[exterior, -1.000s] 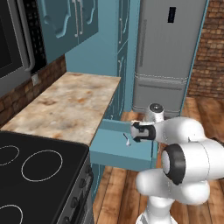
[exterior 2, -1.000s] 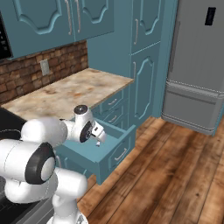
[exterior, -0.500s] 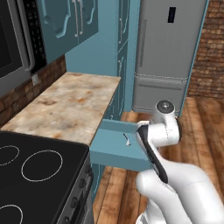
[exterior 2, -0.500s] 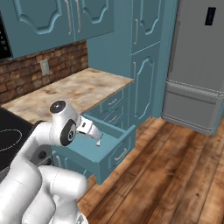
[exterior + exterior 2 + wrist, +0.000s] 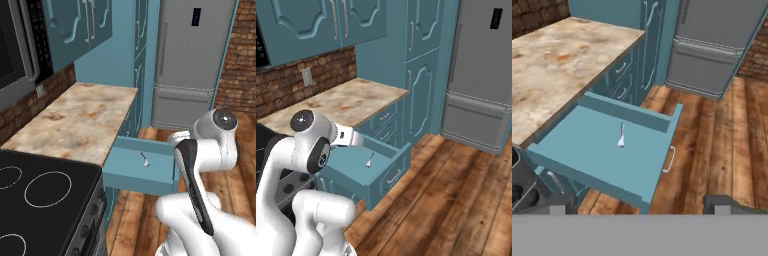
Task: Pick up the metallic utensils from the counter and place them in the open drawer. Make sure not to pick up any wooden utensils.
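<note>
The white arm stood folded up high beside the open drawer [image 5: 142, 170], its shoulder and elbow joints bulking large in both base views. In the left base view the upper links rose from the lower right and bent back over the drawer's right edge. In the right base view the arm rose from the lower left, with a round joint at the top and the hand reaching out level toward the drawer's back left corner, just below the edge of the bench [image 5: 341, 102].

The pincer [image 5: 632, 207] looked down from above and in front of the drawer. Its two dark finger tips [image 5: 727, 204] sat far apart at the bottom corners of the hand view, so the jaws stood wide open and nothing was held between them.

A small silver fork [image 5: 621, 136] lay on the drawer floor, about in the middle, its handle pointing toward one side wall. It also showed as a thin pale sliver in the left base view [image 5: 144, 159] and the right base view [image 5: 370, 160].

The drawer hung pulled out from the teal cabinets under the marbled bench, its front panel carrying a pale handle [image 5: 671, 159]. A grey fridge [image 5: 717, 45] stood beyond, on the wood floor [image 5: 456, 200]. A black hob [image 5: 40, 200] sat at the near end of the bench.
</note>
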Controlling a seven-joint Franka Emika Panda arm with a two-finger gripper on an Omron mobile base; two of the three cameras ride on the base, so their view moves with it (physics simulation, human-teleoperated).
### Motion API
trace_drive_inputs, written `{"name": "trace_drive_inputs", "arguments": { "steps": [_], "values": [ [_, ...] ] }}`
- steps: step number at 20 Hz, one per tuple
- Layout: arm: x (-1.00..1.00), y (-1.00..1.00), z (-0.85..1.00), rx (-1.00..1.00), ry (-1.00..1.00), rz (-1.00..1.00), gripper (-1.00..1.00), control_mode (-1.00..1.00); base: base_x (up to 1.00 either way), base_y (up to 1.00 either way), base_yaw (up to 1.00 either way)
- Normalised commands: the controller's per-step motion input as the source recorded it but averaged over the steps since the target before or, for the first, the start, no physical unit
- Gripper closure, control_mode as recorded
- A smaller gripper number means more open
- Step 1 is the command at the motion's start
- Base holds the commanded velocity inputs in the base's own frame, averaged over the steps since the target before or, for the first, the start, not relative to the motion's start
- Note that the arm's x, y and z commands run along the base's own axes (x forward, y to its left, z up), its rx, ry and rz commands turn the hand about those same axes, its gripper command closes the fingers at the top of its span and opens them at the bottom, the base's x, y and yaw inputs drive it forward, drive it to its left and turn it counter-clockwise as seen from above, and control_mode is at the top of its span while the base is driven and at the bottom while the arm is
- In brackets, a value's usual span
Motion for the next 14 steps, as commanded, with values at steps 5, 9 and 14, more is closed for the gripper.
{"name": "trace_drive_inputs", "arguments": {
  "steps": [5,9,14],
  "values": [
    [-0.34,0.01,0.48,0.0,-0.21,0.28,-1.0,-1.0,0.0,0.0,0.0],
    [0.0,0.0,0.0,0.0,0.0,0.0,-1.0,1.0,-0.22,0.03,0.45],
    [0.0,0.0,0.0,0.0,0.0,0.0,-1.0,1.0,-0.67,-0.14,0.26]
  ]
}}
